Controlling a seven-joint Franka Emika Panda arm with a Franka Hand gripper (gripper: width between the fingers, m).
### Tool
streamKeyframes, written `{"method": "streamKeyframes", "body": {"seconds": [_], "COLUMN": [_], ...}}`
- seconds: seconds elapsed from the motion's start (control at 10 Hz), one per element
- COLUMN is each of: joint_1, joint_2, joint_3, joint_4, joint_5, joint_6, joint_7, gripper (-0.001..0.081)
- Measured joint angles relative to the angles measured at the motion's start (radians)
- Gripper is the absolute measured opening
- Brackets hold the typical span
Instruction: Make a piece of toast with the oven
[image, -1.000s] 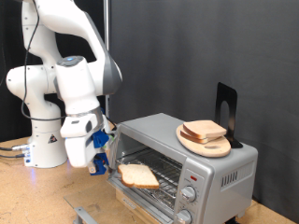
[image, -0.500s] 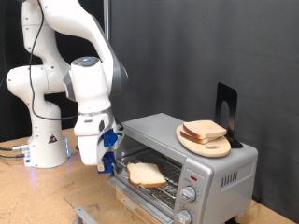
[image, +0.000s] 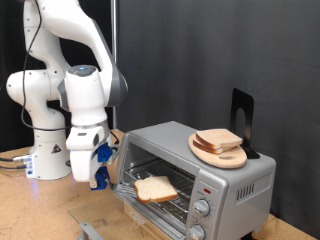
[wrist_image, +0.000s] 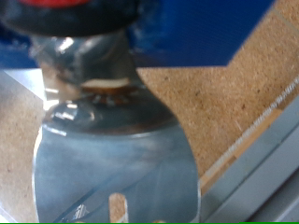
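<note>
Your gripper (image: 101, 176) hangs just off the open front of the oven (image: 200, 170), toward the exterior view's left, low beside the door opening. A second ago it sat about here, half a second ago it pushed closer in toward the rack, and now it has drawn back out again.

The piece of toast (image: 155, 188) lies flat on the wire rack (image: 178, 190) inside the oven, near the front edge. It has slid slightly deeper since a second ago, and nothing touches it now. There is a clear gap between it and your gripper.

In the wrist view, a broad, shiny metal spatula blade (wrist_image: 112, 159) fills the lower half of the picture, fixed under the gripper. The blade is bare; no bread rests on it. The blue fingers themselves show at the top of the picture, partly open and closed on the spatula's handle.

On the oven's roof, toward the exterior view's right, a round wooden board (image: 220, 152) carries a small pile of spare slices (image: 218, 140).

Judging from this, the bread has been delivered onto the rack and the tool has come away clean. The door stands open.
</note>
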Motion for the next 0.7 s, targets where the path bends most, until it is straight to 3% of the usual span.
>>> {"method": "streamKeyframes", "body": {"seconds": [0.7], "joint_1": [0.007], "joint_2": [-0.048], "joint_3": [-0.018], "joint_4": [-0.006], "joint_5": [0.109], "joint_6": [-0.016], "joint_7": [-0.098], "gripper": [0.0489]}}
